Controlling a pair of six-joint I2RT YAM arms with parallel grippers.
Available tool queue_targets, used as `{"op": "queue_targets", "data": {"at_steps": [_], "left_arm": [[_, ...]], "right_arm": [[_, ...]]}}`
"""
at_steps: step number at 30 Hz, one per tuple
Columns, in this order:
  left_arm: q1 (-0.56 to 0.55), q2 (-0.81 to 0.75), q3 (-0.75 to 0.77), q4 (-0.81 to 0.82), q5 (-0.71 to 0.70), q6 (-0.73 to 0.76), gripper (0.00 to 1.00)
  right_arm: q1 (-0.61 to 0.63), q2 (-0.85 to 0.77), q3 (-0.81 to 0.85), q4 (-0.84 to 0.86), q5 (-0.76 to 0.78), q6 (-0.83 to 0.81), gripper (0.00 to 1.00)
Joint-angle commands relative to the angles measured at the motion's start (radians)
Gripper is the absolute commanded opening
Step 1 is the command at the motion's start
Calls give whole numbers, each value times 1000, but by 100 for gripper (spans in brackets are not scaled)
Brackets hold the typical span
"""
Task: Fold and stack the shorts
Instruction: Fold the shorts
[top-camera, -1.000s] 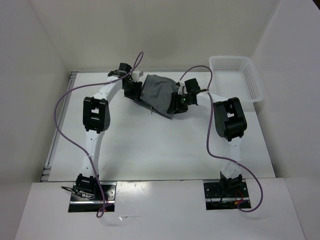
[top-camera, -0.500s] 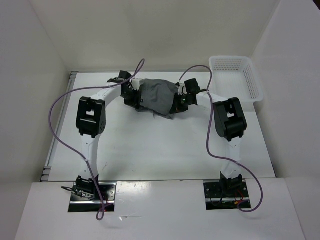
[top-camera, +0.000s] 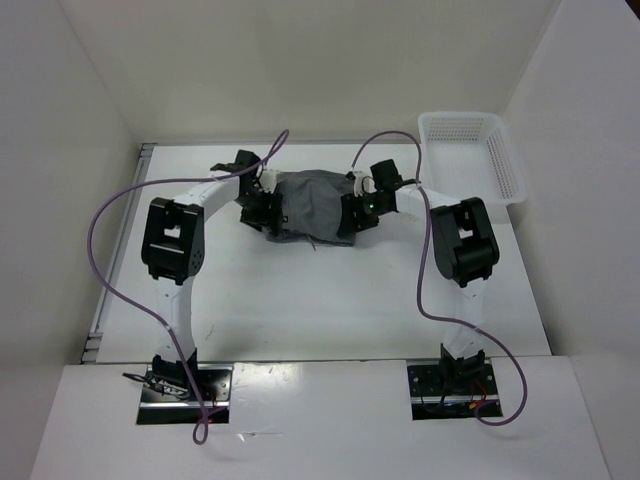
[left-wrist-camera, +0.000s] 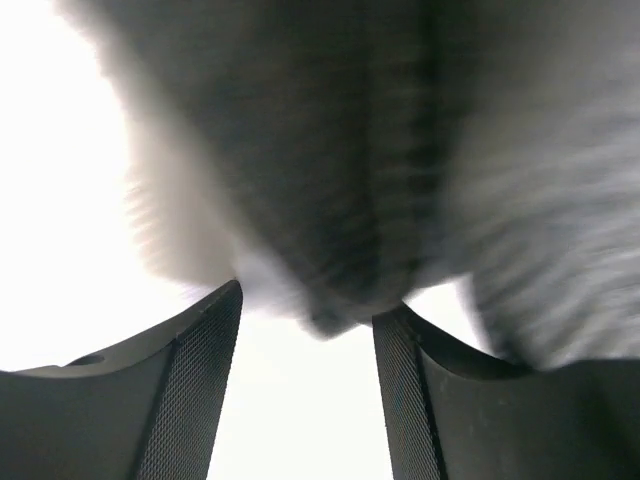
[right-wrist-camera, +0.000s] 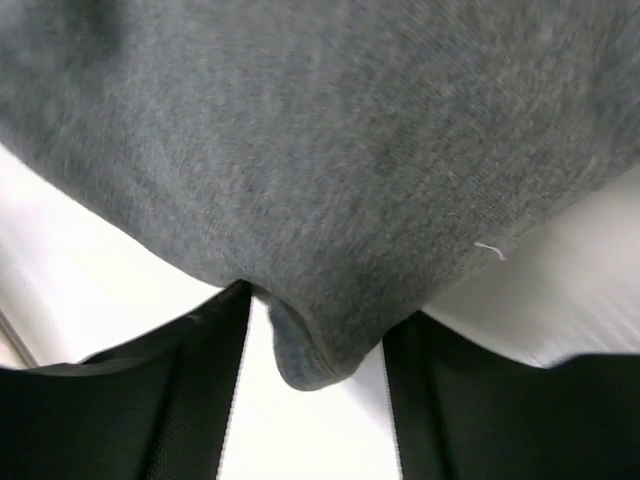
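**Grey shorts (top-camera: 310, 203) between two open tools, far side of the counter (top-camera: 310, 300)**

Top view: The shorts sit as a bunched grey heap at the far middle of the counter, spanning the gap between the two arms. The left tool (top-camera: 266, 212) is at the heap's left edge and the right tool (top-camera: 356, 214) at its right edge, each touching the fabric. A thin dark string (top-camera: 316, 241) pokes out from the near edge of the heap. From here it cannot be told whether the cloth rests on the counter or hangs just above it. A white mesh basket (top-camera: 470, 150) stands at the far right corner, well apart from the shorts. A purple cable (top-camera: 105, 260) loops out from the left arm.

Left wrist view: The picture is blurred. Grey cloth from the shorts (left-wrist-camera: 400, 150) fills the upper part. A fold of it hangs down into the left tool (left-wrist-camera: 310, 300), and the two dark fingers (left-wrist-camera: 190, 390) are open on either side of that fold.

Right wrist view: This picture is sharper. The shorts (right-wrist-camera: 330, 150) cover the top as soft, fuzzy grey fabric, with the white counter (right-wrist-camera: 560, 270) showing beneath. A rounded tuck of cloth bulges down into the right tool (right-wrist-camera: 320, 305), touching both black fingers (right-wrist-camera: 450, 420), which are open.
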Motion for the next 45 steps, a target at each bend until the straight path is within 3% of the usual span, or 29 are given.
{"op": "queue_targets", "data": {"at_steps": [1,7,10,12,15,18,24,29,35,45], "left_arm": [[75,-33,51,-59,-104,6,63],[88,-125,179,-111,-164,6,64],[88,-105,316,-156,-152,6,66],[51,-70,501,-218,-103,6,66],[-25,-57,609,-245,-48,6,69],[-76,-13,594,-254,-22,6,69],[-90,59,594,-234,-26,6,69],[-99,104,551,-234,-44,6,68],[-99,104,393,-177,-74,6,67],[-90,137,287,-94,-206,6,67]], "right_arm": [[3,-79,61,-66,11,-119,61],[-65,-120,174,-89,111,-156,61],[-65,-120,254,-61,143,-129,51],[-65,-81,323,-52,143,-107,41],[-65,-22,410,-43,134,-73,25],[-56,39,460,-32,99,-40,14],[-56,96,471,-14,76,-18,5],[-47,150,500,6,66,14,2],[-27,188,510,15,94,4,0],[6,289,596,94,342,117,0]]}}
